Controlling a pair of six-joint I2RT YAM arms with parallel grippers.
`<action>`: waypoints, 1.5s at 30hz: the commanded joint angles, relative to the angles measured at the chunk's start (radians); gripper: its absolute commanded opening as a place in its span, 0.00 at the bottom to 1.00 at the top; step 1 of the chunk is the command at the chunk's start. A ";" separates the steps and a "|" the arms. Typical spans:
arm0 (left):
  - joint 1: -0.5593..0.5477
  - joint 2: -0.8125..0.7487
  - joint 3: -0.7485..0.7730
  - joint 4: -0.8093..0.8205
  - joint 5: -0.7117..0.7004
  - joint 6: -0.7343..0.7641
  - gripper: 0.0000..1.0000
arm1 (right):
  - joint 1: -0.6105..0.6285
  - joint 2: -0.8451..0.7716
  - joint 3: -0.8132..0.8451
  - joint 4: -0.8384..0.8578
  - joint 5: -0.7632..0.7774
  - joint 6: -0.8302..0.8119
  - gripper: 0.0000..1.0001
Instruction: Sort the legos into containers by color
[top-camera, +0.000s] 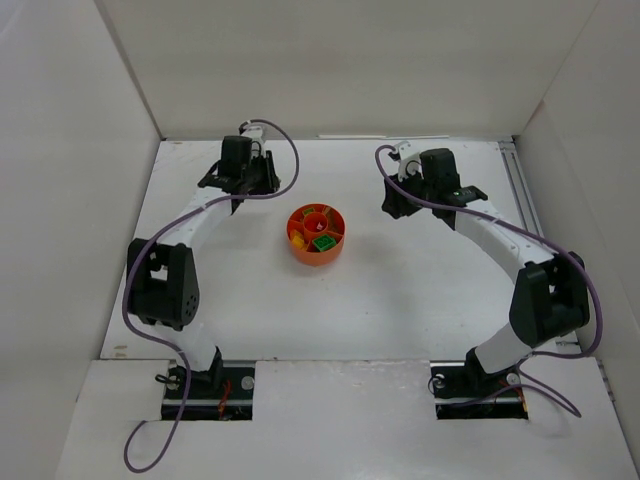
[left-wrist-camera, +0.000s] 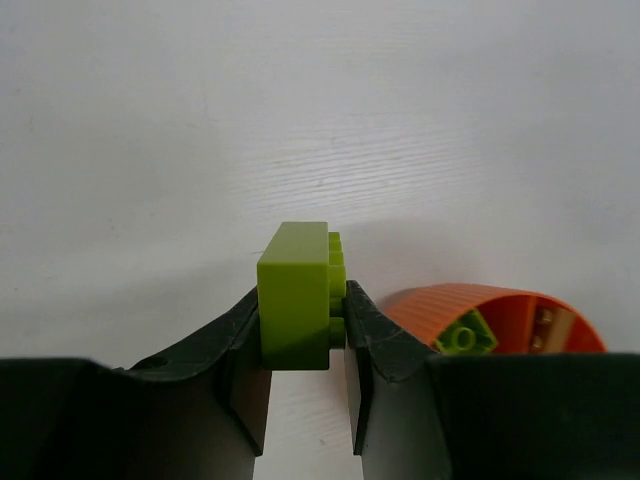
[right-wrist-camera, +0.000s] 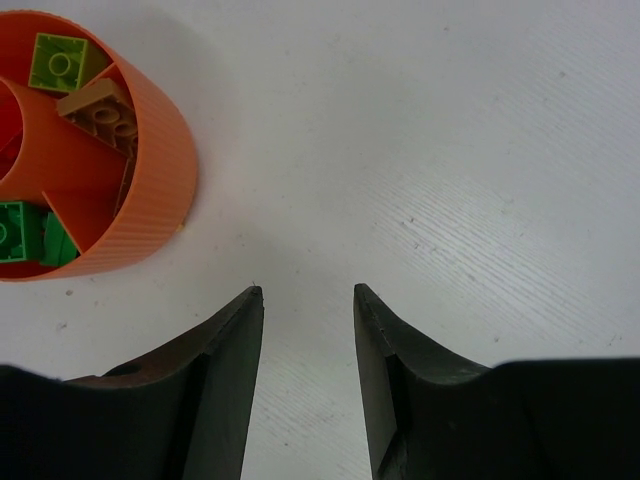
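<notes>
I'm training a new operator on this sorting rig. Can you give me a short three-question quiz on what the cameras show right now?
1. True or false: the left jaws are shut on a lime brick.
2. What lies between the right jaws? A) a red brick B) nothing C) a yellow brick
3. Fill in: in the right wrist view, the dish lies to the upper ___ of the jaws.
Key: 1 true; 2 B; 3 left.
</notes>
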 joint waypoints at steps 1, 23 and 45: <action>-0.046 -0.061 -0.015 -0.002 0.051 -0.057 0.17 | -0.007 -0.013 0.022 0.048 -0.027 0.003 0.47; -0.255 -0.135 -0.085 -0.114 -0.143 -0.115 0.21 | -0.016 -0.051 -0.009 0.019 -0.055 -0.027 0.47; -0.307 -0.383 -0.091 -0.172 -0.290 -0.203 1.00 | -0.034 -0.177 -0.078 0.028 -0.007 -0.005 0.65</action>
